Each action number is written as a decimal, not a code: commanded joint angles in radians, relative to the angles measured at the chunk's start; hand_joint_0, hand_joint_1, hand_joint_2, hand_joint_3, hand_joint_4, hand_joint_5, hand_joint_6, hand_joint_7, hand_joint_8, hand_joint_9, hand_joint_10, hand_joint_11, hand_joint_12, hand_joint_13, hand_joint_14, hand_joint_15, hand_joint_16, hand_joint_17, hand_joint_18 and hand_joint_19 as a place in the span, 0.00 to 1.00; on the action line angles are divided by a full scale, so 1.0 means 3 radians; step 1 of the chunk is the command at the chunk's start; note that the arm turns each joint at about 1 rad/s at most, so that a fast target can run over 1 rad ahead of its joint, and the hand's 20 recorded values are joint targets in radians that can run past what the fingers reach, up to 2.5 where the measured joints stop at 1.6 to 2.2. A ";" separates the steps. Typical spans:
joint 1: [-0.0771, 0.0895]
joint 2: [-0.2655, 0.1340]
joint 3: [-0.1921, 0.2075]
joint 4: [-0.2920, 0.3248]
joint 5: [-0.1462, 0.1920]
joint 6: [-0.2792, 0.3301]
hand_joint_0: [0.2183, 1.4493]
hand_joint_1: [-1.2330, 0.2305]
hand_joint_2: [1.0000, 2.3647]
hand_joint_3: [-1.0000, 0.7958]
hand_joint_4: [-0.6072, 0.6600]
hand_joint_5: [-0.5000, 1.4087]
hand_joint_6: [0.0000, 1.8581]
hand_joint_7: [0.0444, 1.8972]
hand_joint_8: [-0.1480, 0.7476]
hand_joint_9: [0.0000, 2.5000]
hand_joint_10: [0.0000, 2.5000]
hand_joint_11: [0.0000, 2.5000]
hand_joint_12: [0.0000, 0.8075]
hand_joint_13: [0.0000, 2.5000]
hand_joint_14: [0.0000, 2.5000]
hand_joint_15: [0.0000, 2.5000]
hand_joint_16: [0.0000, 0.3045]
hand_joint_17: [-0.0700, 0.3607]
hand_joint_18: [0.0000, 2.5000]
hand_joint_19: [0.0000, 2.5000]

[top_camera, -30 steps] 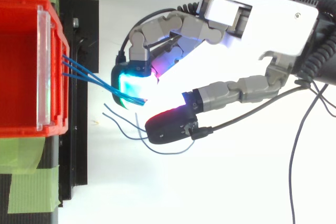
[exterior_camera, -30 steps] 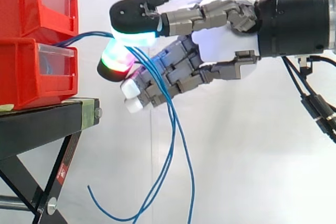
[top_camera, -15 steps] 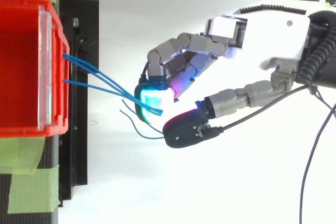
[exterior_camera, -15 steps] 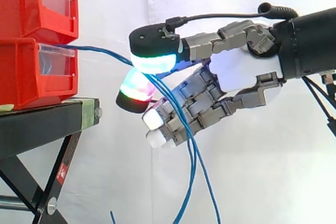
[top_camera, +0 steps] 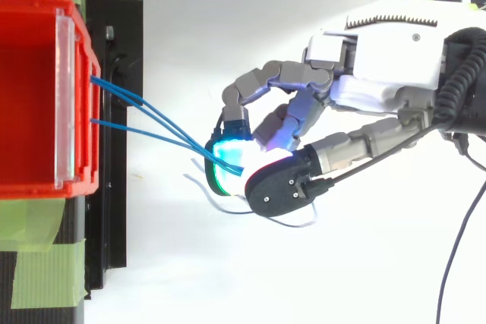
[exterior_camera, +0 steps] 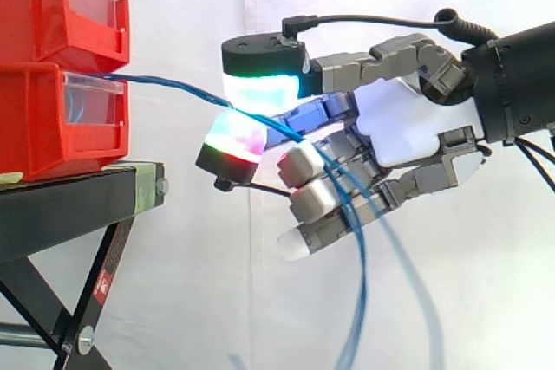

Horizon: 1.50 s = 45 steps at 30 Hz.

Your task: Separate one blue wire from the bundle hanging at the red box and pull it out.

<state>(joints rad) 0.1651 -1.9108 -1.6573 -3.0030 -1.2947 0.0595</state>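
Note:
Several blue wires [exterior_camera: 165,87] run from the front of the lower red bin [exterior_camera: 52,119] out to the right and then hang down [exterior_camera: 360,301]. In the top view the blue wires [top_camera: 144,115] leave the red bin [top_camera: 30,96] as separate strands that meet at the hand. My hand [exterior_camera: 399,127] is to the right of the bins, away from the stand. Its thumb pad [exterior_camera: 260,93] and a finger pad [exterior_camera: 232,138] are pinched together on the wires. It grips more than one strand between the glowing pads.
An upper red bin [exterior_camera: 61,6] sits stacked on the lower one. Both rest on a black stand [exterior_camera: 78,201] with crossed legs. Green tape [top_camera: 45,271] holds the stand's top. A white curtain hangs behind.
The hand has moved right, away from the bins, with the wires pinched. The strands now run straighter and tauter from the bin, and the lower fingers have begun to curl in.

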 commanded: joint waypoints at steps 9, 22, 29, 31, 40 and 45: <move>0.0022 -0.0002 0.0002 -0.0094 0.0000 0.0886 0.32 0.36 0.02 0.52 0.49 0.19 0.40 0.60 0.54 0.49 0.01 0.42 0.36 0.53 0.01 0.60 0.15 0.39 0.24 0.22; 0.0022 0.0013 -0.0003 -0.0094 -0.0015 0.0630 0.33 0.34 0.02 0.52 0.47 0.19 0.40 0.59 0.53 0.49 0.01 0.47 0.34 0.57 0.08 0.73 0.15 0.40 0.34 0.37; 0.0017 0.0233 0.0002 -0.0094 0.0010 -0.0157 0.33 0.32 0.03 0.52 0.47 0.19 0.39 0.60 0.53 0.50 0.01 0.48 0.35 0.57 0.15 0.71 0.14 0.39 0.36 0.41; 0.0012 0.0300 0.0002 -0.0099 0.0015 -0.0367 0.33 0.32 0.03 0.52 0.47 0.19 0.39 0.60 0.53 0.50 0.01 0.47 0.34 0.57 0.14 0.72 0.14 0.39 0.36 0.41; 0.0022 0.0489 0.0002 -0.0089 0.0286 -0.1298 0.33 0.32 0.03 0.53 0.49 0.20 0.39 0.60 0.53 0.49 0.01 0.48 0.34 0.57 0.12 0.72 0.15 0.39 0.36 0.41; 0.0007 0.0489 -0.0003 -0.0038 0.0363 -0.1482 0.34 0.31 0.03 0.53 0.50 0.20 0.39 0.60 0.53 0.48 0.01 0.48 0.34 0.56 0.12 0.73 0.15 0.40 0.36 0.41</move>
<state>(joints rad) 0.1702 -1.7660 -1.6570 -3.0198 -1.1959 -0.2599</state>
